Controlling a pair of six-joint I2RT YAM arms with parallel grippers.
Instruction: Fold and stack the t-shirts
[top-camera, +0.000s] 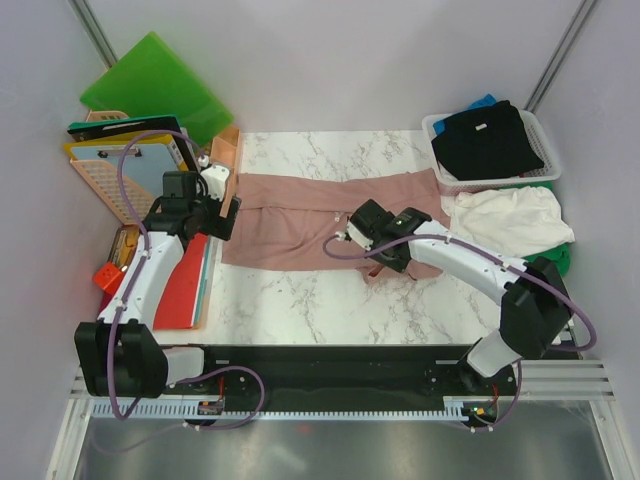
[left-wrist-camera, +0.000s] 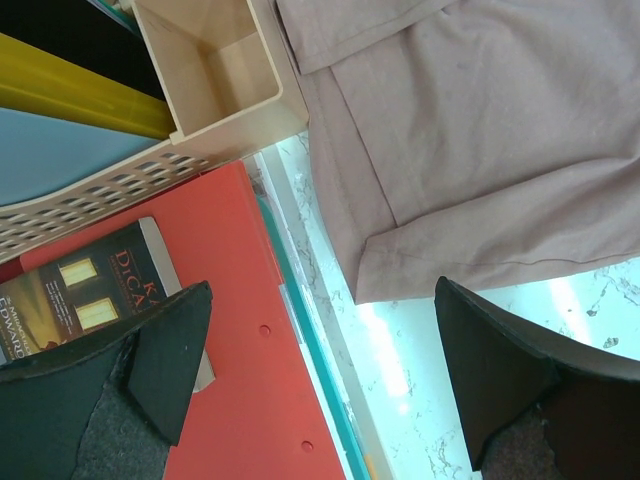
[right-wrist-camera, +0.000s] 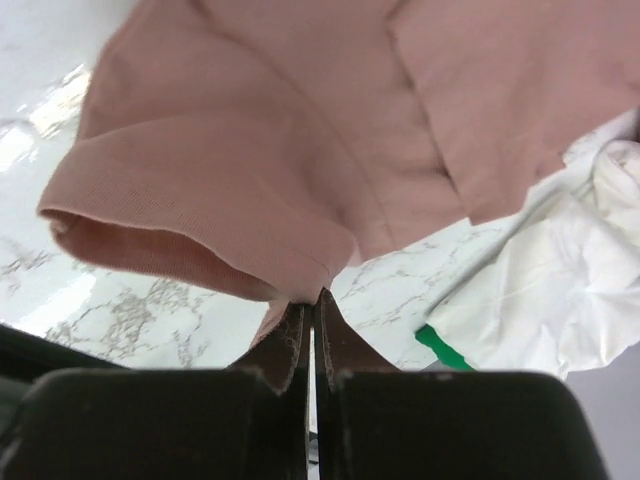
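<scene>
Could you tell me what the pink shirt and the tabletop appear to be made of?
The pink shirt looks like soft matte knit cloth, likely cotton: it creases and drapes. The tabletop: glossy marble or laminate imitation, grey veins and glare.

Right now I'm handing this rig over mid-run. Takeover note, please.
Left end effector: open, empty, hovering over the left edge of the pink t-shirt.
Right end effector: shut on the pink t-shirt's near edge, at a sleeve.
Pink t-shirt lies across the table, looks partly folded. Black t-shirt is in the white basket, blue cloth behind it. White t-shirt is crumpled beside the basket, over green cloth.
Done: no finished fold, no stack visible.
Left: finish pink, fold the rest, stack.
</scene>
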